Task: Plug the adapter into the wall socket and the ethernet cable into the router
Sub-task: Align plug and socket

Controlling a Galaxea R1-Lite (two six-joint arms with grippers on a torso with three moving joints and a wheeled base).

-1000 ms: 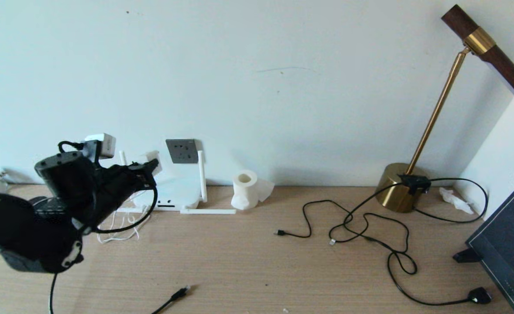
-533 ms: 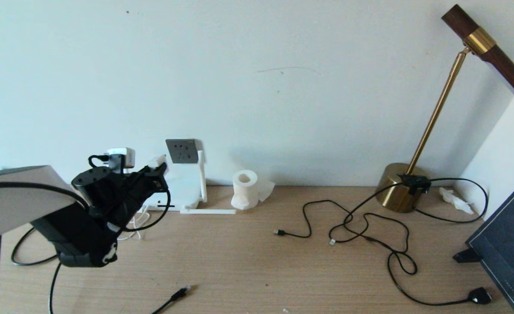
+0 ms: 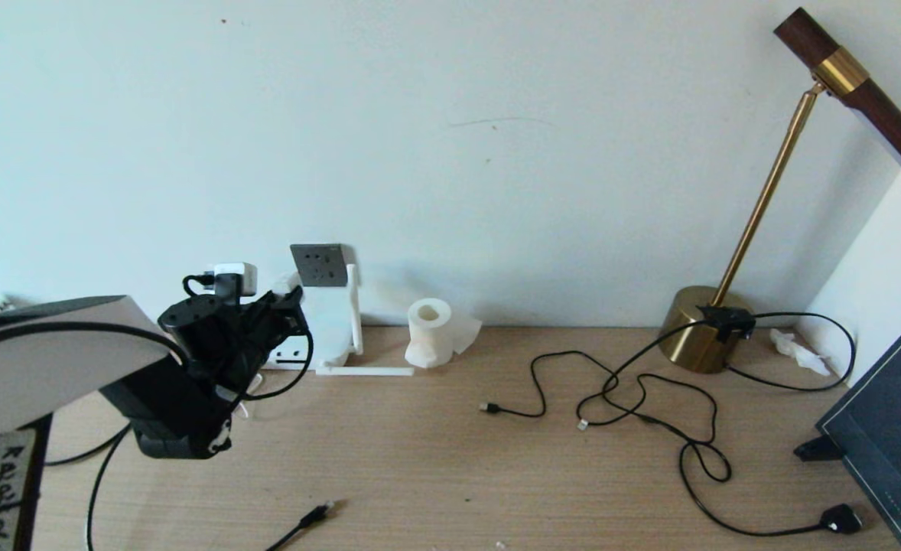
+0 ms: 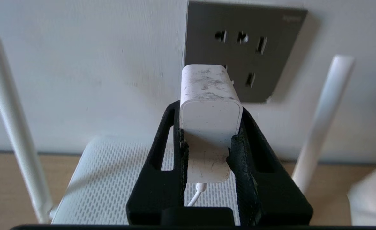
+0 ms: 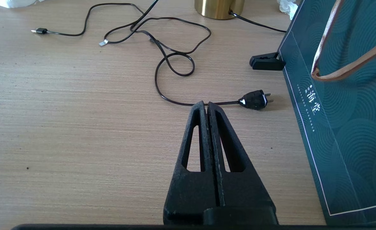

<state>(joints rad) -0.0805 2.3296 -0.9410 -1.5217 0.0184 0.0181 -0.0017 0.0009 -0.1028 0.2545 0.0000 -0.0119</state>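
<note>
The left gripper (image 4: 208, 140) is clamping the adapter (image 4: 208, 108) between its two black fingers (image 4: 240, 153), holding it up in front of the wall. The socket (image 4: 264, 48) is sitting just ahead of the adapter's far end and a little to one side — whether the two are touching cannot be told. The adapter's thin white cord (image 4: 196, 195) is trailing back between the fingers. Below the gripper the router (image 4: 111, 169) is lying against the wall, with an antenna (image 4: 322, 121) standing on either side of the gripper.

The right gripper (image 5: 207, 107) is hovering over the table (image 5: 79, 127) with its fingers pressed together on nothing — a black cable (image 5: 175, 80) with a two-pin plug (image 5: 255, 99) is lying just past its tip, a dark green bag (image 5: 344, 111) beside it.

In the head view the ethernet cable (image 3: 309, 520) is resting on the table, well apart from the left gripper.
</note>
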